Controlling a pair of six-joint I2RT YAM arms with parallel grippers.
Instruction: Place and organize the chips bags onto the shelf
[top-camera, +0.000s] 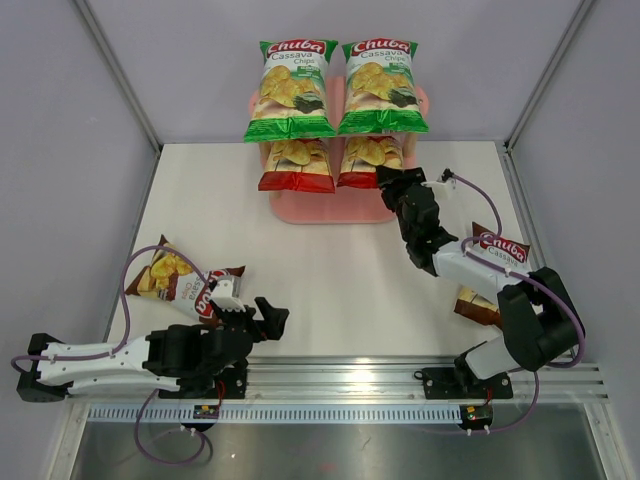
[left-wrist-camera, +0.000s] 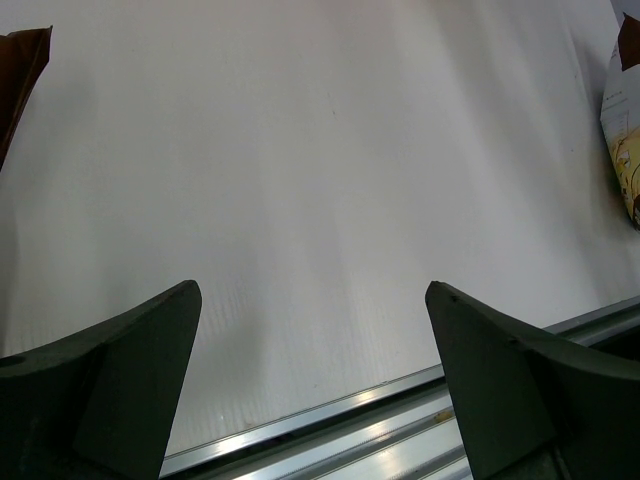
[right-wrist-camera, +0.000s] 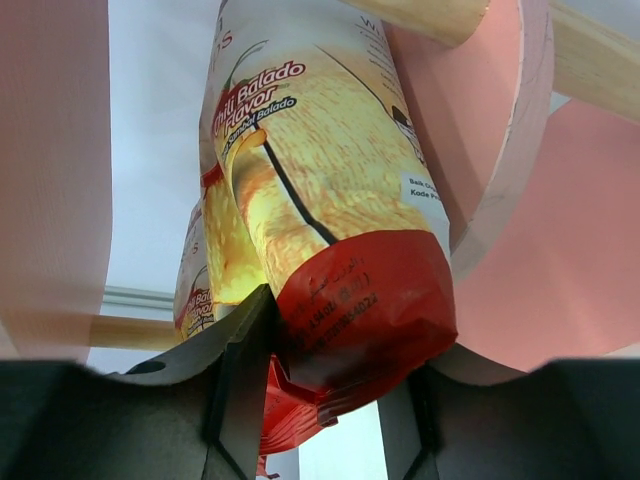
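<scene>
The pink shelf (top-camera: 330, 210) stands at the back centre. Two green chips bags (top-camera: 292, 90) (top-camera: 384, 88) lie on its top tier. Two red bags (top-camera: 297, 165) (top-camera: 365, 160) lie on the middle tier. My right gripper (top-camera: 387, 181) is at the right red bag's near end. In the right wrist view the gripper (right-wrist-camera: 335, 345) is shut on that bag's (right-wrist-camera: 330, 200) red bottom seam, with the pink boards (right-wrist-camera: 510, 150) beside it and the other red bag (right-wrist-camera: 200, 280) behind. One brown bag (top-camera: 170, 278) lies at the left; another (top-camera: 500, 248) lies under my right arm. My left gripper (top-camera: 272, 314) (left-wrist-camera: 312, 290) is open and empty.
A metal rail (top-camera: 350, 375) runs along the near table edge and shows in the left wrist view (left-wrist-camera: 400, 440). A dark brown bag corner (left-wrist-camera: 20, 80) and another bag's edge (left-wrist-camera: 625, 150) sit at that view's sides. Frame posts and walls enclose the table.
</scene>
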